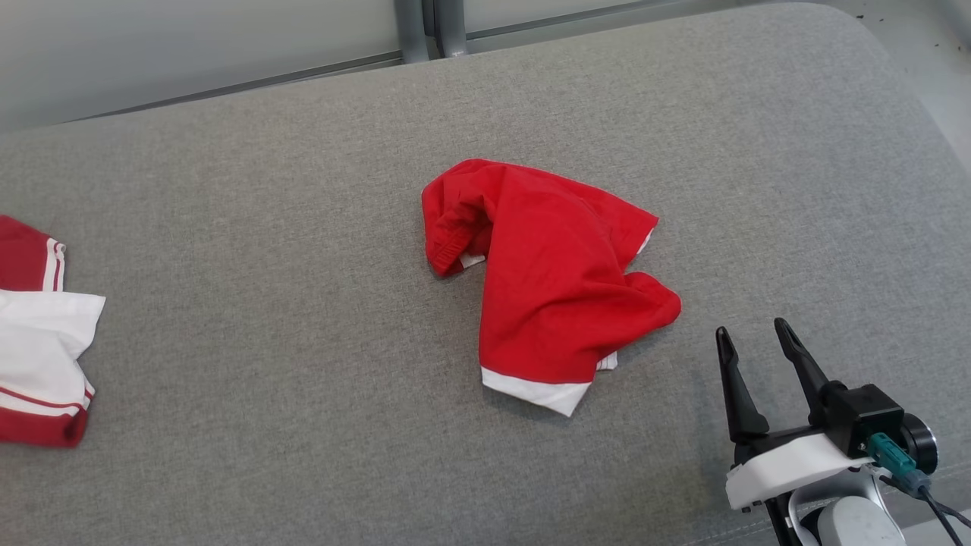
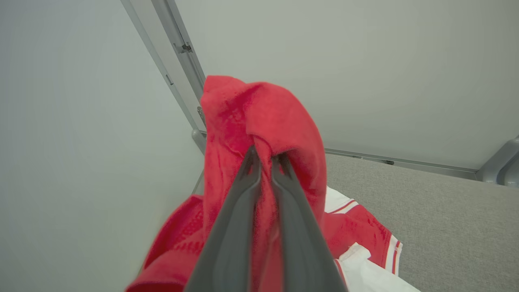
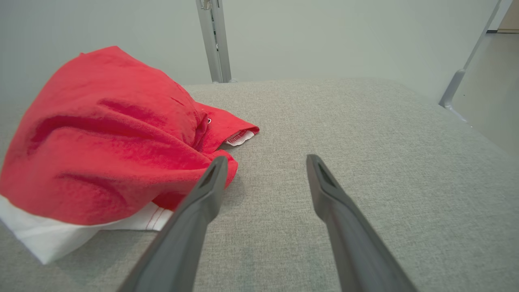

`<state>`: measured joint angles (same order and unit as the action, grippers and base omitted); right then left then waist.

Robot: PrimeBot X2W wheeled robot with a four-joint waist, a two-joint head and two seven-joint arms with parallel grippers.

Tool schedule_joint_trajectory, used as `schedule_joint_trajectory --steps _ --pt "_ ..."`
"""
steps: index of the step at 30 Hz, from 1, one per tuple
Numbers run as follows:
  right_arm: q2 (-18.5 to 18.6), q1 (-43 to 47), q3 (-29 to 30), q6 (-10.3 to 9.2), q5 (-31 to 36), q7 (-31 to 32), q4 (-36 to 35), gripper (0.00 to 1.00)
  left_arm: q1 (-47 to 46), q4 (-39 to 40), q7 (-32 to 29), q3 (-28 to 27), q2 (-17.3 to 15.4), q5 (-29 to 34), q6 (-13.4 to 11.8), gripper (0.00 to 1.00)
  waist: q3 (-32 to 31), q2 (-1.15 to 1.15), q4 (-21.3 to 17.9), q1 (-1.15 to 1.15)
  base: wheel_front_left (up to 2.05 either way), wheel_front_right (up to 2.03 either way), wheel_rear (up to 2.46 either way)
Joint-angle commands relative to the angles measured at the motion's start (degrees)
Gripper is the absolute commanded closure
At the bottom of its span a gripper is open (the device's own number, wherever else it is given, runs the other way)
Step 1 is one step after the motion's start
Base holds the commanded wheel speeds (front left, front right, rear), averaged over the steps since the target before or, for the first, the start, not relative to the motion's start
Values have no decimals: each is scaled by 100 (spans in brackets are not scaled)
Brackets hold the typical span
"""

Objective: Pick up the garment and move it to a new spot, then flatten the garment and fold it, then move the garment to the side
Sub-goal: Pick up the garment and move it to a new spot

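At your 9 o'clock, the red-and-white garment (image 1: 42,341) lies at the edge of the grey cushion (image 1: 265,303). Your left gripper (image 2: 267,154) is clenched on a red fold of it. Dead centre rests the crumpled red garment (image 1: 554,288). At 4 o'clock your right gripper (image 1: 751,327) stands released, just beside it.

Middle garment (image 1: 557,296): plain red w/ white hem band. Side garment (image 1: 34,341): red & white, thin stripes. Desk (image 1: 265,227): grey woven fabric. Right tool (image 1: 751,327): dark grey.
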<state>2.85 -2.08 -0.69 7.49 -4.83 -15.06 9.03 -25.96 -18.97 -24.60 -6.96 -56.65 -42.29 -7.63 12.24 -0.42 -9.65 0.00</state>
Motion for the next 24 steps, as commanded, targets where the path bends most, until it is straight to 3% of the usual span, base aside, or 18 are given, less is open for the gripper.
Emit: schedule_joint_trajectory --steps 1,9,12,13,15,16,24 --pt "11 -63 -25 0 38 -18 13 0 -98 -67 65 134 203 39 23 100 23 42 18 0 0 0 0" --pt "13 -185 -158 0 36 -19 40 0 -276 -791 551 984 1486 147 156 100 142 42 23 0 0 0 0" --pt "13 -164 -158 0 83 -19 54 0 -252 -1114 669 1160 1789 185 142 100 149 42 5 0 0 0 0" --pt "13 -151 -141 0 107 -19 56 0 -243 -1207 712 1193 1864 191 107 92 142 42 1 0 0 0 0" --pt "13 -115 -108 0 138 -18 59 0 -211 -1344 776 1249 1966 203 78 35 115 42 -4 0 0 0 0" --pt "13 -96 -98 0 155 -18 59 0 -195 -1418 794 1250 2004 187 75 0 96 42 -7 0 0 0 0" --pt "14 -18 -81 0 222 -18 -36 0 94 -1287 1358 1179 2098 204 99 0 -93 42 -34 0 0 0 0"
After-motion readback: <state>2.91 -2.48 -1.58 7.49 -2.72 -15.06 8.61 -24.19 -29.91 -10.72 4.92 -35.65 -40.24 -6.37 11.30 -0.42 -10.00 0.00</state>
